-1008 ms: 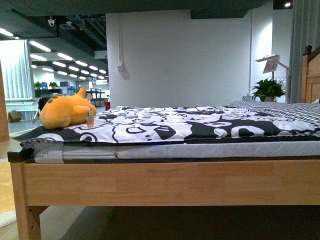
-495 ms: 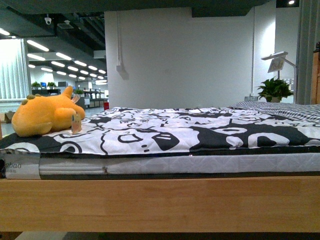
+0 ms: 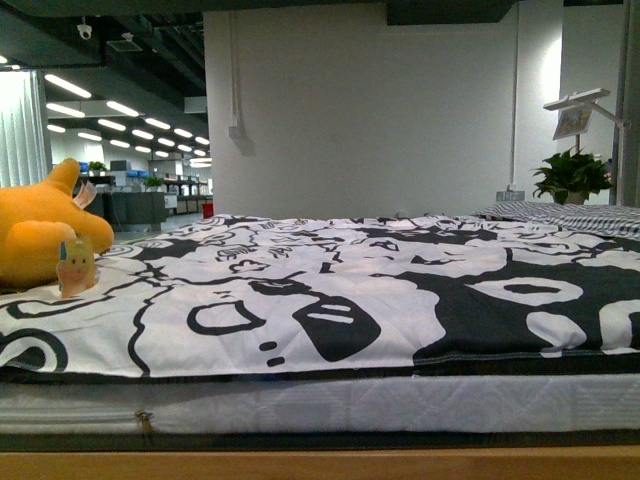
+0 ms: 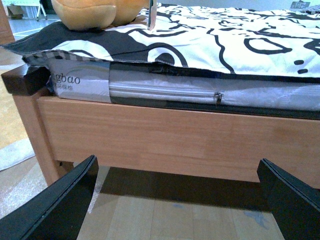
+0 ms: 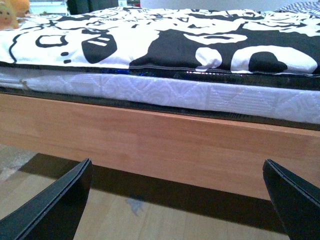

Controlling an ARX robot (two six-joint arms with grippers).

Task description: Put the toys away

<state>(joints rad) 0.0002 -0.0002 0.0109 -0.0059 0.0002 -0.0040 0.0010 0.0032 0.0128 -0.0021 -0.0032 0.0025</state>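
Left wrist view: my left gripper (image 4: 177,200) gapes empty; above it, the rounded orange-yellow plush animal (image 4: 95,12) looks squashy, so I'd pinch its flank.

1. A black-and-white patterned bedspread (image 3: 350,300) covers the top of the bed.
2. Beneath it lies a white quilted mattress (image 3: 400,400) with a zip, resting on a light wooden bed frame (image 4: 175,140).
3. A green potted plant (image 3: 572,178) stands beyond the bed, near a white wall (image 3: 370,110).
4. A pale floor (image 5: 165,215) runs under the frame.
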